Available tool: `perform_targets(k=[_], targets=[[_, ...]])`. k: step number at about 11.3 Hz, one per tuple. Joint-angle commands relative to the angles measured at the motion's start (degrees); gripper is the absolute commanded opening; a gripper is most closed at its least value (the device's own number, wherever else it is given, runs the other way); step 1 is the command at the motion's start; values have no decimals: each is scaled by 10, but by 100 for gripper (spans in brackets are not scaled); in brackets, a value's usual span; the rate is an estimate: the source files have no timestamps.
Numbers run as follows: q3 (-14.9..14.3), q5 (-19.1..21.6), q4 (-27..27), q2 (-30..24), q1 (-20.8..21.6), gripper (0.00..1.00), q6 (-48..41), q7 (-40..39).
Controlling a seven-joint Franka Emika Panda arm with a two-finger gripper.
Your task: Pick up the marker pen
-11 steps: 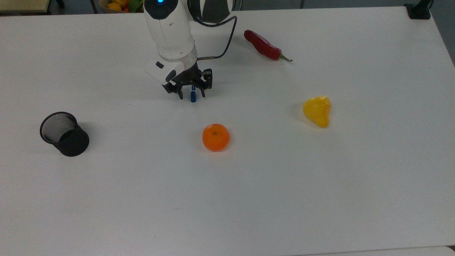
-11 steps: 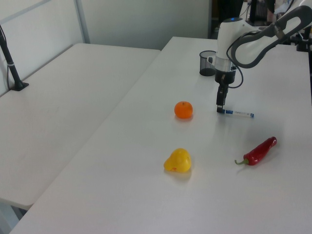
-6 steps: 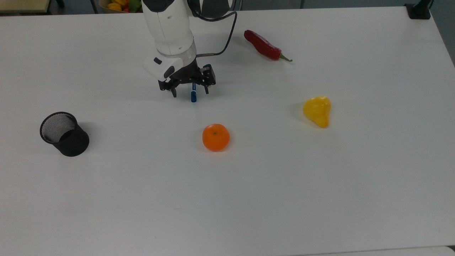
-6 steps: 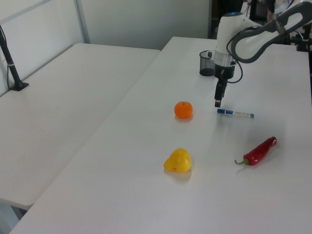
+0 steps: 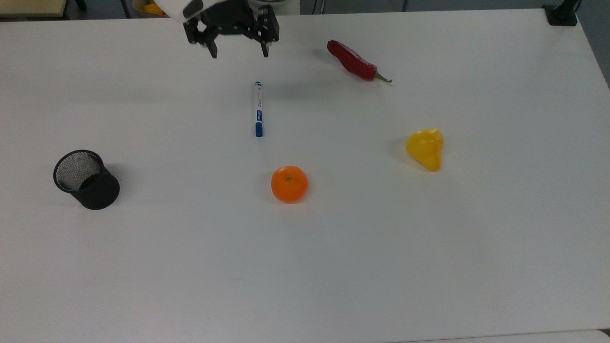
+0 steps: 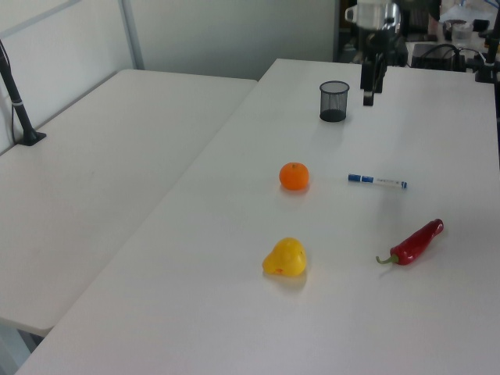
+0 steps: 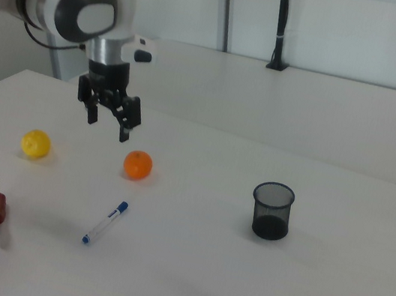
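One pen [image 5: 258,109] lies flat on the desk [image 5: 429,247], w/ nothing touching it; we see our tool [image 5: 238,51] raised above, wide open & empty.

A broad white table [image 5: 429,267] fills the room's middle, a second white table [image 6: 94,180] stands alongside at the left view's left, pale wall panels [image 7: 340,27] rise behind, and a black post [image 7: 281,25] stands clamped there.
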Motion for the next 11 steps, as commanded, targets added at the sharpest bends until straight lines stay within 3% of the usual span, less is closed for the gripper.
perform_targets(k=[1, 4, 5, 6, 7, 11], targets=[[-5, 0, 28, -43, 6, 100, -76, 67], [-5, 0, 68, -67, 19, 100, -147, 74], [-20, 0, 67, -72, 44, 100, -148, 73], [-50, -1, 60, -78, 75, 100, -141, 60], [-62, -1, 55, -78, 85, 100, -134, 47], [-74, -5, 43, -69, 84, 100, -33, -40]])
